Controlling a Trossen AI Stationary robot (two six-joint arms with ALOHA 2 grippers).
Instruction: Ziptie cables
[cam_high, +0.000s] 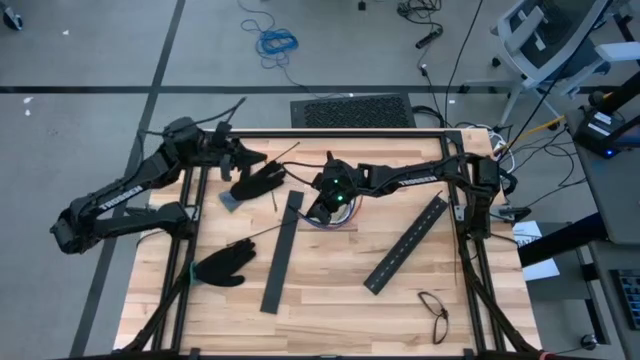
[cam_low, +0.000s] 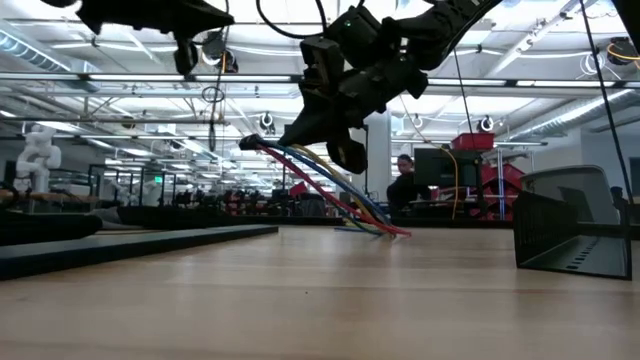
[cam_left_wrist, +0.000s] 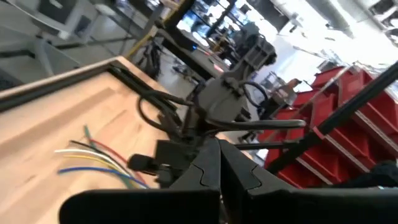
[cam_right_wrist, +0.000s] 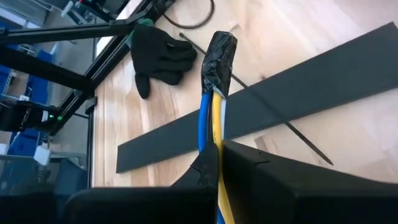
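The cables (cam_low: 330, 190), red, blue, yellow and white wires, are bound at one end by black tape (cam_right_wrist: 217, 53). My right gripper (cam_high: 322, 208) is shut on them above the table's middle. Their loose ends (cam_left_wrist: 93, 155) rest on the wood. My left gripper (cam_high: 243, 158) is shut near the far left corner, raised off the table, and nothing shows between its fingers (cam_left_wrist: 205, 171). One ziptie (cam_right_wrist: 273, 115) lies across a black bar. Another ziptie (cam_high: 262, 234) lies by the far glove. My right gripper pinches the bundle between its two fingers just behind the black-taped end (cam_right_wrist: 212, 134), which sticks out past the fingertips. The fingers slant down from the table's right side. The taped end is lifted clear, and the wires slope down to their loose ends (cam_low: 385, 230) on the table.
Two long black bars (cam_high: 282, 250) (cam_high: 405, 245) lie on the wood. One black glove (cam_high: 258, 180) is at the far left and another black glove (cam_high: 222, 266) at the near left. A pair of glasses (cam_high: 435, 312) lies near the front right. A black frame (cam_high: 340, 133) borders the table.
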